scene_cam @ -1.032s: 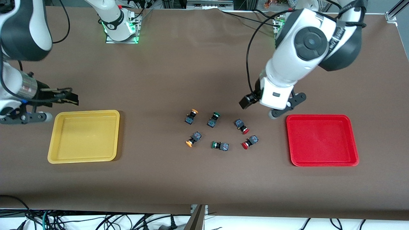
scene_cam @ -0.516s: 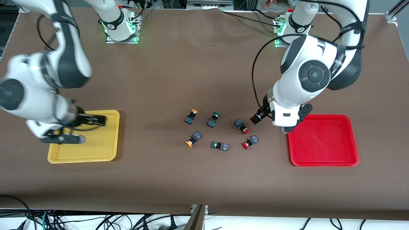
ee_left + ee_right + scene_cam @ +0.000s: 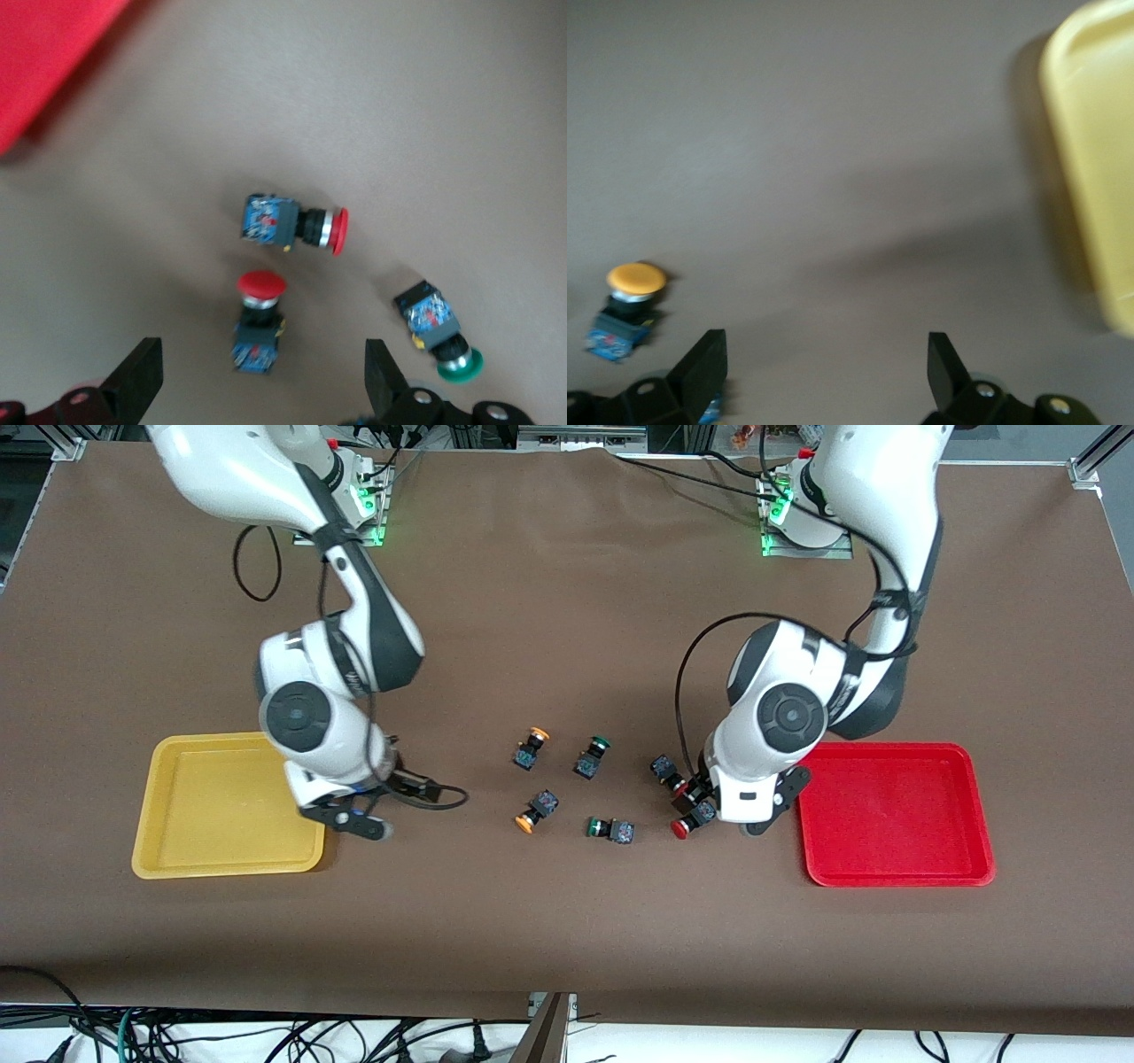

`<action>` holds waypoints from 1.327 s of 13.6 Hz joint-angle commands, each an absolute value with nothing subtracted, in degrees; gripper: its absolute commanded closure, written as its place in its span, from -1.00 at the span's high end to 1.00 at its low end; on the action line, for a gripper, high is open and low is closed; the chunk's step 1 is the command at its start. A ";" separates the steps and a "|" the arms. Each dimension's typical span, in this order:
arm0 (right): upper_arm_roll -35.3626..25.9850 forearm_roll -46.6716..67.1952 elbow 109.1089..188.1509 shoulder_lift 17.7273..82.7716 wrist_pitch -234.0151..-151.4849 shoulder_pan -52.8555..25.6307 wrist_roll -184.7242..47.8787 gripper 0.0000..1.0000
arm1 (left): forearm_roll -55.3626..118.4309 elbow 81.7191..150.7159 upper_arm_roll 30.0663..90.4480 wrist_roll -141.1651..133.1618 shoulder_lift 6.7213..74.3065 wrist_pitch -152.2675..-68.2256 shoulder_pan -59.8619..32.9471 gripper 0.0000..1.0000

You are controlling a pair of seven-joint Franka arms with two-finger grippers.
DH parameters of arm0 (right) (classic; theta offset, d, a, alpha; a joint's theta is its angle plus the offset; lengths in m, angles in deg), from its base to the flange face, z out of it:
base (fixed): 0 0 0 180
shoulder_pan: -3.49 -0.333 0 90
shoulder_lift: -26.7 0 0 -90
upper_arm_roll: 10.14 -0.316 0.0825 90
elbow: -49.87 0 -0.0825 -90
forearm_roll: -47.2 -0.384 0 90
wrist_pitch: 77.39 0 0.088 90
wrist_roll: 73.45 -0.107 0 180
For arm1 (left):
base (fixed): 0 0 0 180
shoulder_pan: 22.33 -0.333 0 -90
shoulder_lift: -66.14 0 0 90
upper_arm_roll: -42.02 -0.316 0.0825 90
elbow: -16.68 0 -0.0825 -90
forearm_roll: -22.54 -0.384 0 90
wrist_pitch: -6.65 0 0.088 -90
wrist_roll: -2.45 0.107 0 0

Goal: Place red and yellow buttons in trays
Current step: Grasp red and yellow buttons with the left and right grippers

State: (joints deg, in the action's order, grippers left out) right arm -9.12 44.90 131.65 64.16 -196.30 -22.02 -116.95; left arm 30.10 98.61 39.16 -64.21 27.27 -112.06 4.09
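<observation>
Two red buttons and two yellow buttons lie mid-table between the yellow tray and the red tray. My left gripper hangs open in the air between the red buttons and the red tray. In the left wrist view its open gap frames one red button, with the other red button just past it. My right gripper is open and empty at the yellow tray's edge. The right wrist view shows this gripper and one yellow button.
Two green-capped buttons lie among the red and yellow ones; one green button sits close to the left gripper's finger. A cable loop trails from the right wrist. Both trays hold nothing.
Both arms swung inward and came down. The right gripper moved from over the yellow tray to its inner edge, the left from the red tray's corner to beside the red buttons. Both stayed open.
</observation>
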 commanded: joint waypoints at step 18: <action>-8.73 41.13 131.17 75.48 -208.53 -35.71 -131.99 0.93 | 25.27 107.30 39.47 -66.11 22.63 -127.12 7.02 -0.97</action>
